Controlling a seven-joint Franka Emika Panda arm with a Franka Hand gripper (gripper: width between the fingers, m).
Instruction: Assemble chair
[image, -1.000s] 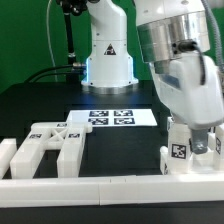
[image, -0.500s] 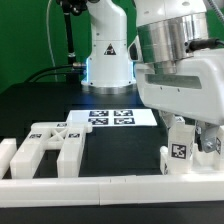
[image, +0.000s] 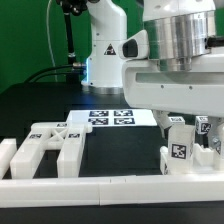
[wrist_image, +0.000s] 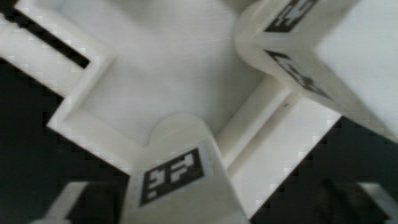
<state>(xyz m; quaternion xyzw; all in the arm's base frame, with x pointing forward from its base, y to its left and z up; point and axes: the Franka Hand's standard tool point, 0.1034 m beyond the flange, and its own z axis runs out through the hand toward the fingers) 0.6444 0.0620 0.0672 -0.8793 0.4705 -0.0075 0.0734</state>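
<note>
While chair parts lie unjoined on the worktop, the end effector hangs over a tagged piece. It pinches nothing.

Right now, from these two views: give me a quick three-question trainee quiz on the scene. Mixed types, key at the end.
1. True or false: the end effector hangs over the slotted chair frame on the exterior view's left.
2. What lies flat on the table behind the chair parts? A) marker board B) screwdriver C) cup
3. Fill in: the tagged chair block beside the end effector sits on the exterior view's ___.

Key: 1 false, it is at the tagged chair block. 2 A. 3 right.
</note>
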